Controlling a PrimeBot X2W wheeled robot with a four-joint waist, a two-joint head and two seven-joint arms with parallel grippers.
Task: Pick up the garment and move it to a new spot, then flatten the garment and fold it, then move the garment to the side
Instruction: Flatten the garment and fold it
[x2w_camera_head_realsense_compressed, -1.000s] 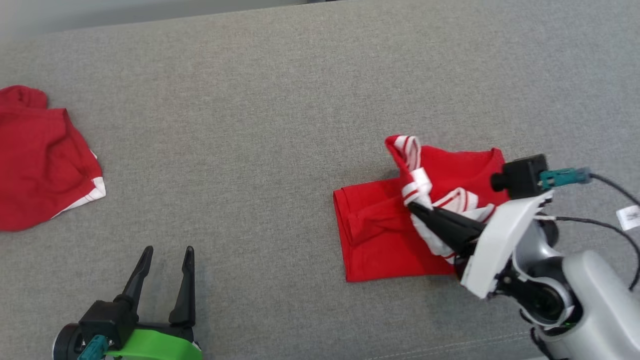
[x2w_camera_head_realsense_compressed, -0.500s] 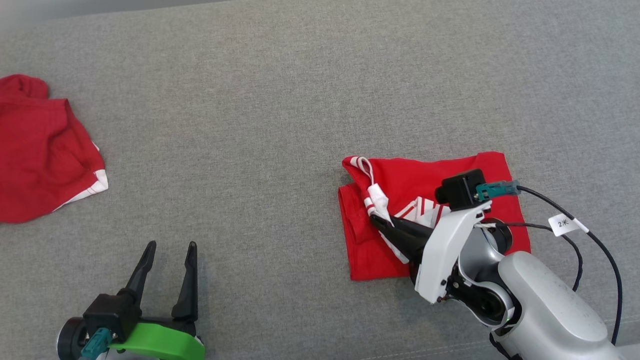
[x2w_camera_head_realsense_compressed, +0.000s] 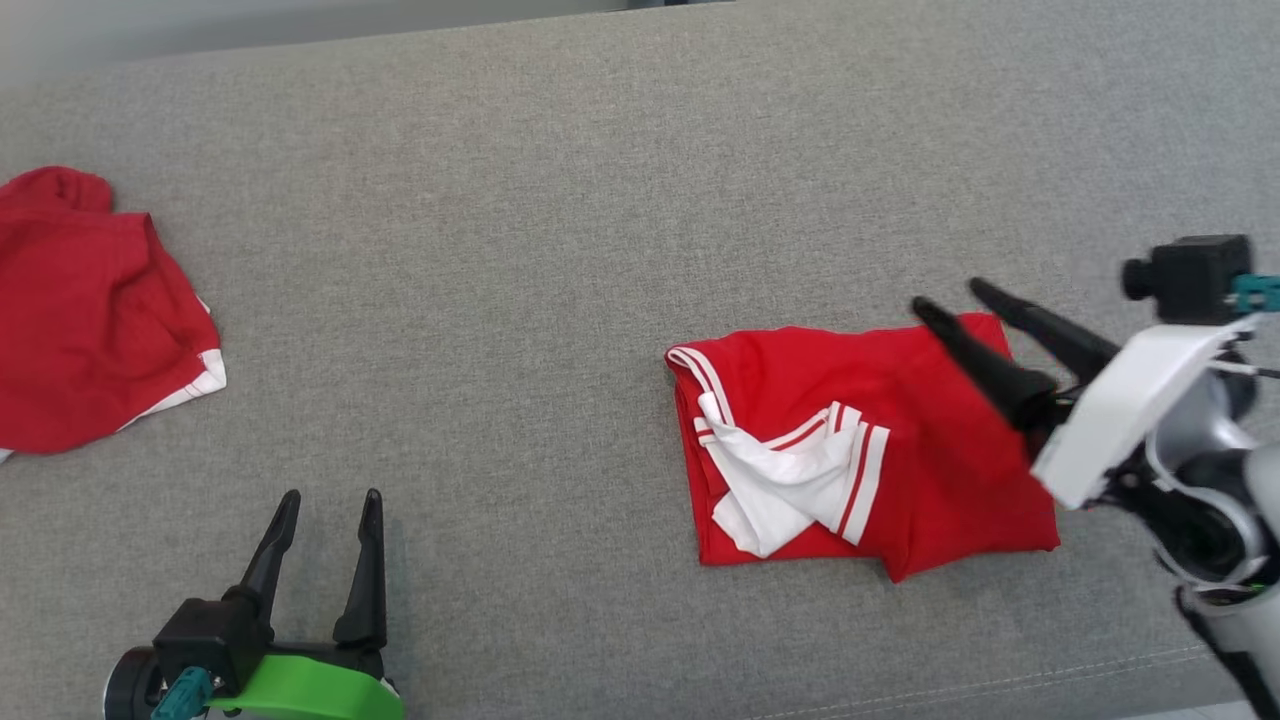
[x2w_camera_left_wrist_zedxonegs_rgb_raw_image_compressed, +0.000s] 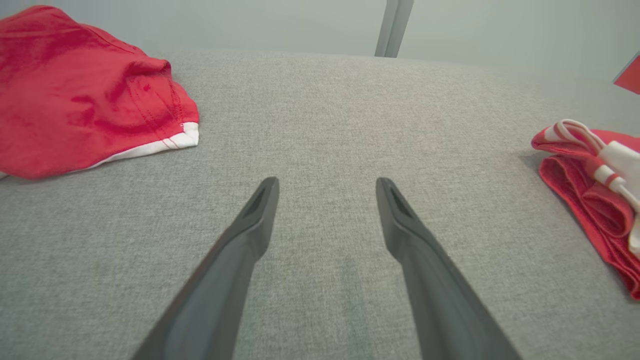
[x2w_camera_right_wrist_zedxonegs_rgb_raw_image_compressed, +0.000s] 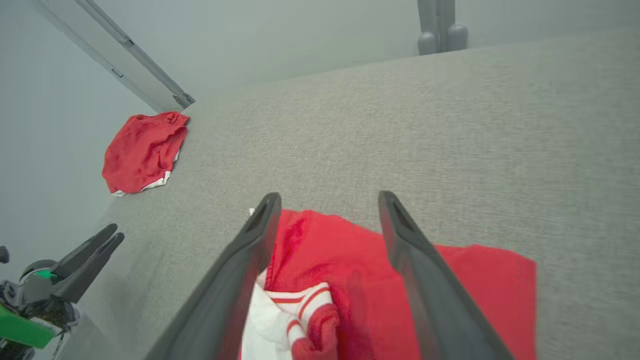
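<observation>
- The grey fabric surface (x2w_camera_head_realsense_compressed: 520, 250) runs across the whole head view, and both cloths lie on it.
- The garment (x2w_camera_head_realsense_compressed: 930, 470), red, lies folded into a rough rectangle at centre-right. It is flat on the surface, with its lower right corner slightly uneven.
- A second red cloth (x2w_camera_head_realsense_compressed: 90, 310) with a white hem lies bunched at the far left, well apart from the garment.
- The right arm (x2w_camera_head_realsense_compressed: 1180, 450), white and grey, comes in from the right edge with a small black camera (x2w_camera_head_realsense_compressed: 1195, 280) on its wrist.
- The right gripper (x2w_camera_head_realsense_compressed: 947, 293) has its fingers spread wide and grips nothing. Its tips point up-left over the garment's upper right corner, and whether they touch the cloth cannot be told.
- The left gripper (x2w_camera_head_realsense_compressed: 332, 495) sits at the lower left above a green wrist piece (x2w_camera_head_realsense_compressed: 300, 690). Its fingers are parted and empty, pointing up over bare fabric between the two cloths.
- A white patch (x2w_camera_head_realsense_compressed: 790, 475) with red stripes lies crumpled on the garment's left half.
- The right wrist view gives the garment (x2w_camera_right_wrist_zedxonegs_rgb_raw_image_compressed: 350, 260) between and under its two fingers. It also shows the second cloth (x2w_camera_right_wrist_zedxonegs_rgb_raw_image_compressed: 142, 150) far off by a slanted rail (x2w_camera_right_wrist_zedxonegs_rgb_raw_image_compressed: 125, 55) and the left gripper (x2w_camera_right_wrist_zedxonegs_rgb_raw_image_compressed: 116, 231) low at the left.
- The left wrist view shows the garment's (x2w_camera_left_wrist_zedxonegs_rgb_raw_image_compressed: 595, 200) folded edge side-on at the right, layers stacked, and a grey post (x2w_camera_left_wrist_zedxonegs_rgb_raw_image_compressed: 395, 25) against the pale wall.
- A stitched seam (x2w_camera_head_realsense_compressed: 1000, 680) crosses the surface at the lower right of the head view.
</observation>
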